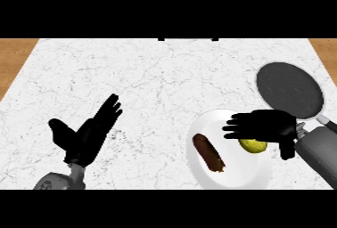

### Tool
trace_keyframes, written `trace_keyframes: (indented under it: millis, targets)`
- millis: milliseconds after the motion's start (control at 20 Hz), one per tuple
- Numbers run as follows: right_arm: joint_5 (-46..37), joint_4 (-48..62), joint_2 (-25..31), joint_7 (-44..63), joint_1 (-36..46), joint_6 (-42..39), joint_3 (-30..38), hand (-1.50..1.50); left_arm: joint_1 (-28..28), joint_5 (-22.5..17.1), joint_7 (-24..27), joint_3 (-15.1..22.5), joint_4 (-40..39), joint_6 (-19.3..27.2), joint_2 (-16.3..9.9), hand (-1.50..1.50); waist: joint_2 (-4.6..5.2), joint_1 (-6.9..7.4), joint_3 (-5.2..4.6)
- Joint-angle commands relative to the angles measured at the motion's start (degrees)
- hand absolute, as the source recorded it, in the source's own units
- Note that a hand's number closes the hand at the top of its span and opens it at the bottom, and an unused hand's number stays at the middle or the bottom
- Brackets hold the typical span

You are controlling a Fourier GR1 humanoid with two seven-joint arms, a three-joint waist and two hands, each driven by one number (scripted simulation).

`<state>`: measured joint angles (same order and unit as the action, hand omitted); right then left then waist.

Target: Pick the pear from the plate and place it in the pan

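Single head cam, looking steeply down on the counter [151, 75].

We only get one view, so no overlap to compare. It faces down and away from us: forearms enter from the near edge, the counter's far edge sits at the top, wood floor [14, 58] shows past the far left and far right corners. Close enough that the marble top fills nearly the whole width; the pan [289, 89] at far right just fits in.
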<state>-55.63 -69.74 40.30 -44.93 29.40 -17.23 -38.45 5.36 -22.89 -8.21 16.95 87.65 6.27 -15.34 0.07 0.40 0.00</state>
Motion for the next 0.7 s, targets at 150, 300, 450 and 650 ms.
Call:
trace_keyframes:
  millis: [150, 300, 450, 650]
  targets:
    - [-5.89, 7.45, -5.21, -4.65, 1.74, 0.99, 4.42, -1.5, -0.47, -0.87, -5.37, -3.78, 3.7, -2.74, -0.72, 0.0, -0.06, -0.02, 0.01]
    - [-8.32, 5.08, -8.71, -1.98, 0.67, -0.44, 4.28, 1.5, -1.82, 0.54, -1.22, -4.52, 1.13, -4.99, 0.12, 0.0, -0.08, -0.19, -0.01]
    - [-8.85, 14.61, -10.84, -8.43, 2.37, 9.65, 5.74, 1.5, -2.33, 3.73, -0.06, -1.97, 0.26, -2.87, 2.64, 0.0, 0.08, 0.17, 0.02]
    - [-10.61, 13.99, -11.11, -10.85, -1.02, 16.96, 7.17, 1.5, -0.21, 4.59, -0.33, -2.95, -1.67, -2.69, 4.1, 0.0, 0.0, -0.24, 0.02]
